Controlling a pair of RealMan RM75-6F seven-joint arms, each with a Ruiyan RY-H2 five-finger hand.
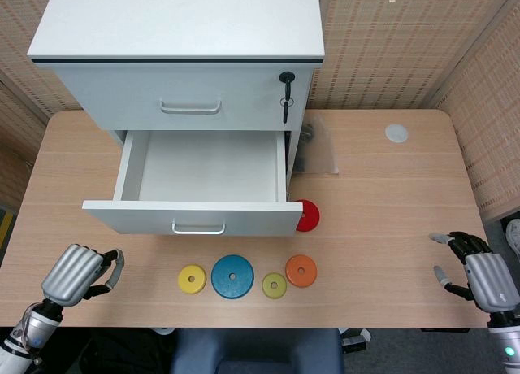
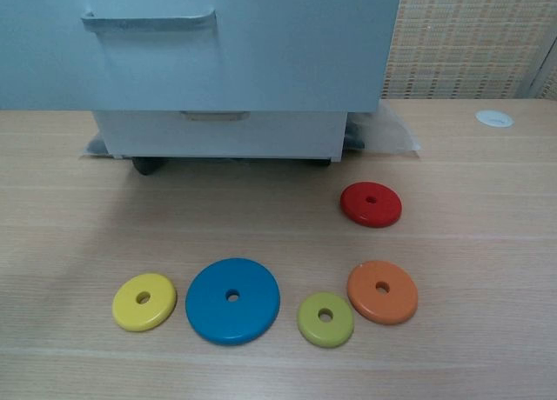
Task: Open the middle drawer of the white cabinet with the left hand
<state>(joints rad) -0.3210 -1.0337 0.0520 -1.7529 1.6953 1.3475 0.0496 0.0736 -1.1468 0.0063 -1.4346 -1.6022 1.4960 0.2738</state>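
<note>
Both forearms are running off the lower frame edge in the head view. The left hand [image 1: 77,273] is sitting at the near left tabletop [image 1: 382,203] edge with fingers curled, holding nothing; the right hand [image 1: 479,272] is resting with fingers apart, also holding nothing. Five discs are lying ahead: yellow [image 1: 192,279], blue [image 1: 232,276], lime [image 1: 274,285], orange [image 1: 301,270], red [image 1: 306,215] (partly hidden under the drawer front). The middle drawer [image 1: 203,183] of the white cabinet [image 1: 179,57] is standing pulled out, nothing showing inside.

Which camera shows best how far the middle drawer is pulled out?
Head view: it looks down on the middle drawer, showing its empty inside and extended sides. Chest view shows only the drawer's front panel and handle.
</note>
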